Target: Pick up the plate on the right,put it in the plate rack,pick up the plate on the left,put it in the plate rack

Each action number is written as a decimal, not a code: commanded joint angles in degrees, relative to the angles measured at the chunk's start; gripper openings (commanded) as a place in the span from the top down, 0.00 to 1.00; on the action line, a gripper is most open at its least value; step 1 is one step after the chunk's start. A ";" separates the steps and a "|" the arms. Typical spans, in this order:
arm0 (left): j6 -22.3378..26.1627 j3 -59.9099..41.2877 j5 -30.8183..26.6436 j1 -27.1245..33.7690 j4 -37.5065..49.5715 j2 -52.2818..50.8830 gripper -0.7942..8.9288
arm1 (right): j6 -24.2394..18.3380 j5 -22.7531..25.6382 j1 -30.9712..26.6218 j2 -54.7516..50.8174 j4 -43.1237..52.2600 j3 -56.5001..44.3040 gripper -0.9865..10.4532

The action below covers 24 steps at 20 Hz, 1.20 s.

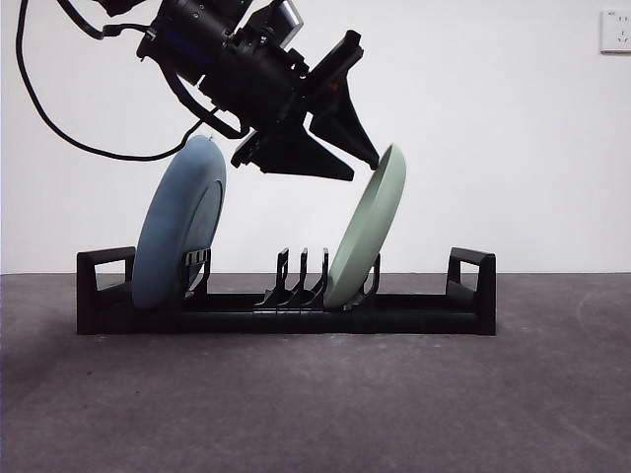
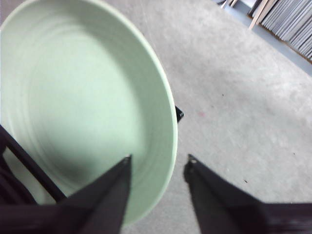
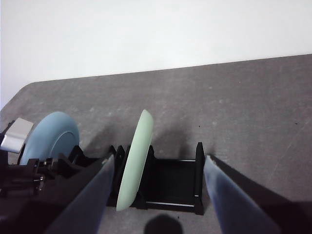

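The black plate rack (image 1: 414,313) stands across the table with two plates upright in it. A blue plate (image 1: 177,232) leans in the slots at its left end. A pale green plate (image 1: 367,232) leans among the prongs right of the middle. My left gripper (image 1: 360,166) is open at the green plate's top rim. In the left wrist view the green plate (image 2: 83,107) has its rim between the spread jaws of this gripper (image 2: 158,163). My right gripper (image 3: 158,165) is open and empty, high above the rack (image 3: 175,180), the green plate (image 3: 134,156) and the blue plate (image 3: 48,134).
The left arm's black cable (image 1: 59,128) loops down at the upper left. A white wall socket (image 1: 615,32) sits at the top right. Dark table surface stretches in front of the rack and to its right.
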 commanded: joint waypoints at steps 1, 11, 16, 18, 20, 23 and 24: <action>0.74 0.09 1.09 -0.33 -0.26 -0.70 0.68 | -1.16 0.13 0.02 0.09 -0.44 -0.02 0.64; 9.42 0.20 -1.70 -1.40 -12.72 -16.61 0.93 | -10.10 -0.13 0.02 0.09 -8.31 -0.02 0.92; 15.91 0.20 -17.75 -1.40 -26.05 -27.12 0.93 | -11.13 -0.15 0.02 -0.02 -9.75 -0.04 0.92; 17.20 0.17 -25.24 -1.18 -30.88 -31.61 0.93 | -12.07 -0.20 0.02 -0.44 -8.85 -0.17 0.92; 17.44 -0.35 -28.35 0.37 -33.55 -36.35 0.93 | -12.35 -0.22 0.02 -1.66 -5.90 -1.53 0.92; 17.57 -6.14 -28.33 3.34 -31.36 -44.54 0.93 | -12.31 -0.15 0.02 -5.49 0.66 -6.93 0.92; 17.57 -9.27 -28.35 3.93 -30.36 -47.43 0.93 | -12.28 -0.04 0.02 -7.10 2.27 -9.31 0.92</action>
